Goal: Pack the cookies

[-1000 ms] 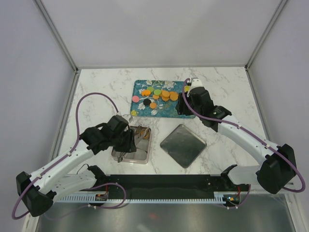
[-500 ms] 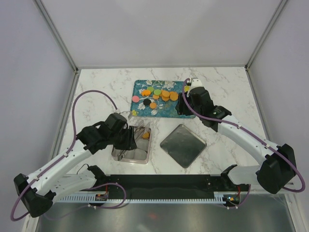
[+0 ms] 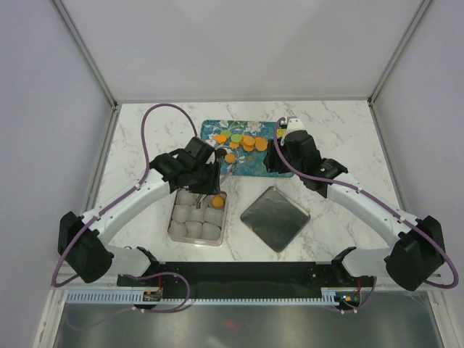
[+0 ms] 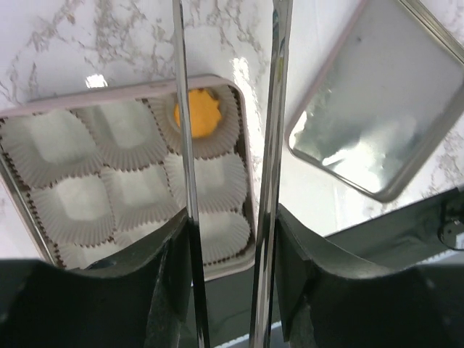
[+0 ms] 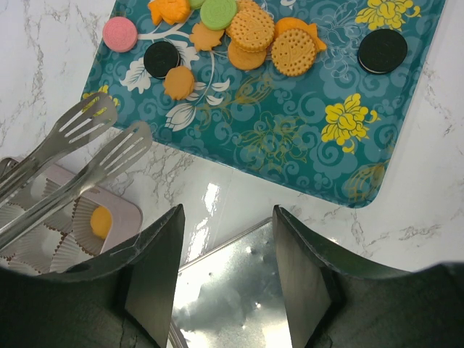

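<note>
The cookies lie heaped on a teal flowered tray: mostly orange, with black, pink and green ones. One orange cookie sits in a white paper cup at the far right corner of the pink tin. My left gripper is shut on metal tongs, whose empty tips hover between the tin and the tray. My right gripper hangs open and empty over the tray's near edge.
A square metal lid lies flat to the right of the tin, below my right gripper. The tin holds several white crinkled cups. White walls close in the marble table on three sides.
My left arm swung from over the tin toward the tray, lifting the tongs out. The orange cookie stayed behind in the tin's corner cup. The right arm has not moved.
</note>
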Controlling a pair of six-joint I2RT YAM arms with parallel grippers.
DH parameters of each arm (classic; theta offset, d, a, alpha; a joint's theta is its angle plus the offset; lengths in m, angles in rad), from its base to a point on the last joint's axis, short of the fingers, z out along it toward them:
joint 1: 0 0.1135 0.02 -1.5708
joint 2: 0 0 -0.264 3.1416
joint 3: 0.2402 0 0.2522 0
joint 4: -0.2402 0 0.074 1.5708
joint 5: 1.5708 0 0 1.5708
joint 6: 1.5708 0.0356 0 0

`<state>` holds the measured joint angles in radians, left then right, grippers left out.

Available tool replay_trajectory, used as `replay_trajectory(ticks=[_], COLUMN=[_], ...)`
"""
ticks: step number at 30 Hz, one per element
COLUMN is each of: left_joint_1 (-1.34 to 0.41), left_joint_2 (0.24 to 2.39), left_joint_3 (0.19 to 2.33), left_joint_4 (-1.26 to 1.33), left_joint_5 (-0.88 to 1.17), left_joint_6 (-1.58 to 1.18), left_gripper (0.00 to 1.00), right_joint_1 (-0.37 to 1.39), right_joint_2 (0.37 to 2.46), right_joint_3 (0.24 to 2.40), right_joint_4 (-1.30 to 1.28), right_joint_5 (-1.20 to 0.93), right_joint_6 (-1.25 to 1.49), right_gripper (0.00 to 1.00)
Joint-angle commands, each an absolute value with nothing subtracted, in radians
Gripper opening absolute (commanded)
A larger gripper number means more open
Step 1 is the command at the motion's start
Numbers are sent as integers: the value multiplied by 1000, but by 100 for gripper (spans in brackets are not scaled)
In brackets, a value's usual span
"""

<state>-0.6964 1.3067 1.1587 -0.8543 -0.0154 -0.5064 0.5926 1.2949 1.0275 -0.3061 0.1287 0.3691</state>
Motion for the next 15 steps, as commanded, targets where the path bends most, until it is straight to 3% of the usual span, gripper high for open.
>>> replay_trajectory(ticks=[1,15], left_joint_1=[-649,-569], left_joint_2=[1367,1557], left_joint_3=[1224,1258], left_joint_4=[-776,-689], left_joint_5=[-8,78], left_joint_6=[-423,-377], left_gripper=[52,52], right_joint_1=[591,591], right_joint_2=[1261,1252], right_joint_3=[1031,1023], right_joint_4=[-275,-275], right_joint_5=[130,127], right_joint_6=[359,354], right_gripper=[60,60])
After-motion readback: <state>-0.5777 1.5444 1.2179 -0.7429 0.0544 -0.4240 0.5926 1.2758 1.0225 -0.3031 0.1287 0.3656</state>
